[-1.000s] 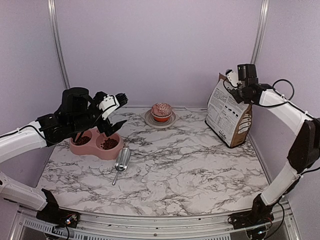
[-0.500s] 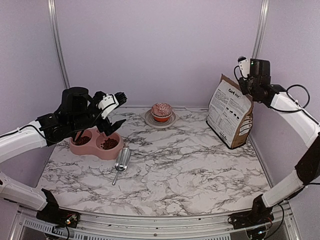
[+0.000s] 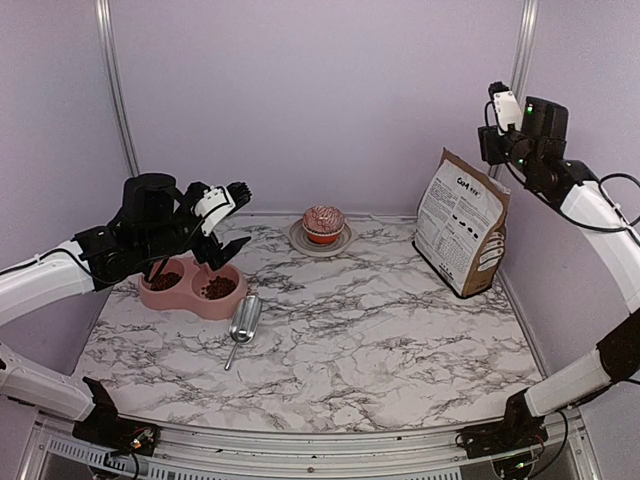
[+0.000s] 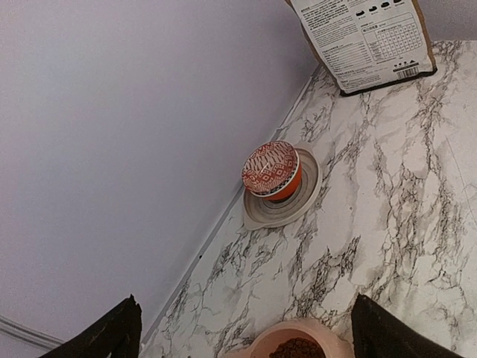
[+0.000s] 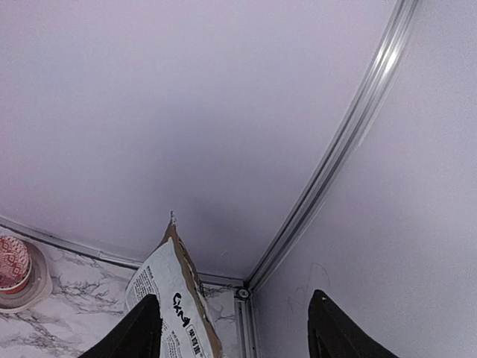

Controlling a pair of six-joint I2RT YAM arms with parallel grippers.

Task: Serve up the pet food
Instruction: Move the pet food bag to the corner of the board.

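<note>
Pet food (image 3: 218, 287): dark kibble is lying in both wells of the pink double bowl (image 3: 190, 300) at the left rear of the marble table (image 3: 400, 350). The metal scoop (image 3: 243, 320) is resting just beside the bowl. My left gripper (image 3: 235, 218) is hovering above the bowl, with its fingers spread wide on nothing. At far right, the printed bag (image 3: 462, 235) is standing unsupported near the wall. My right gripper (image 5: 235, 298), pinched on the bag's top edge a second ago, is now lifting clear above it, fingers parted and empty. I am judging from this that the bag is set back, the bowl is filled, and serving is nearly done, with only the arms' retreat remaining.
</note>
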